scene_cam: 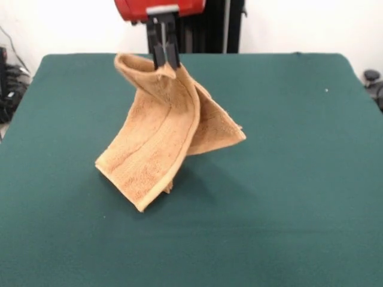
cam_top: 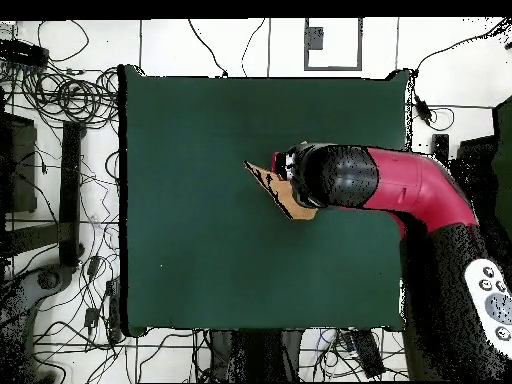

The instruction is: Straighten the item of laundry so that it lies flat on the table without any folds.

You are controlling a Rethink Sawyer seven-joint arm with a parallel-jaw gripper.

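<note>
The tan-orange towel [scene_cam: 158, 137] hangs from my gripper [scene_cam: 165, 60], lifted off the green table [scene_cam: 287, 179]. It droops in two folded flaps, with band stripes along the front flap. Its lower edge touches or nearly touches the table at the front left. The gripper is shut on the towel's top corner, just below the red arm. In the overhead view the arm [cam_top: 400, 185] covers most of the towel [cam_top: 272, 183], and only a small tan piece shows beside it; the gripper's fingers are hidden there. No white label shows.
The robot's black pedestal [scene_cam: 203, 27] stands at the table's far edge. Cables and stands [cam_top: 60, 110] lie on the floor around the table. A white button panel is built into the arm near its base.
</note>
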